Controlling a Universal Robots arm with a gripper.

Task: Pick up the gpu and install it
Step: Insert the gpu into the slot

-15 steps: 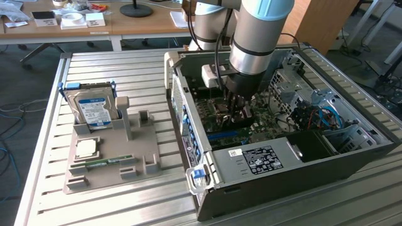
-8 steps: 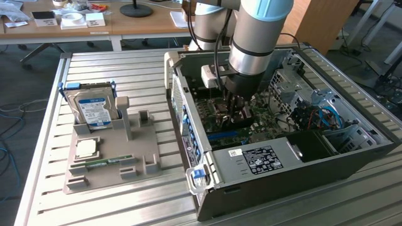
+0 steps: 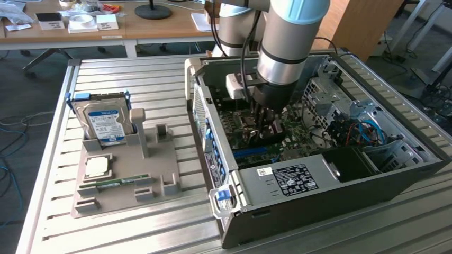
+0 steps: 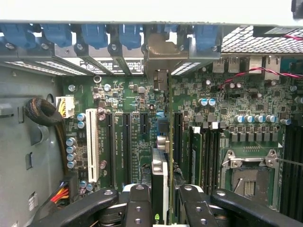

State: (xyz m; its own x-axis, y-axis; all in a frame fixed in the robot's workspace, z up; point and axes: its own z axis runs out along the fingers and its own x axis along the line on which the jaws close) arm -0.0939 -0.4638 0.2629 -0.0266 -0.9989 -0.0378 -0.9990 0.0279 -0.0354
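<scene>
The gpu (image 3: 267,132) sits upright between the fingers of the end effector (image 3: 265,124), low inside the open computer case (image 3: 297,206) above the green motherboard (image 3: 297,143). In the exterior view the arm (image 3: 286,47) reaches straight down into the case, whose walls, a grey power supply (image 3: 297,177) and blue cables (image 3: 367,129) crowd around it. On the bench (image 3: 127,74), toward the exterior view's left, a grey holder (image 3: 124,180) carries a hard drive (image 3: 105,123), a processor (image 3: 97,166) and a narrow memory stick (image 3: 116,183). In the wrist view the end effector (image 4: 161,203) is closed on the thin edge of the gpu (image 4: 160,177), which stands over the motherboard (image 4: 199,94) between black slots (image 4: 127,142), with a white slot (image 4: 92,151), blue clips (image 4: 94,35) along the case wall and an empty processor socket (image 4: 248,175) nearby.
</scene>
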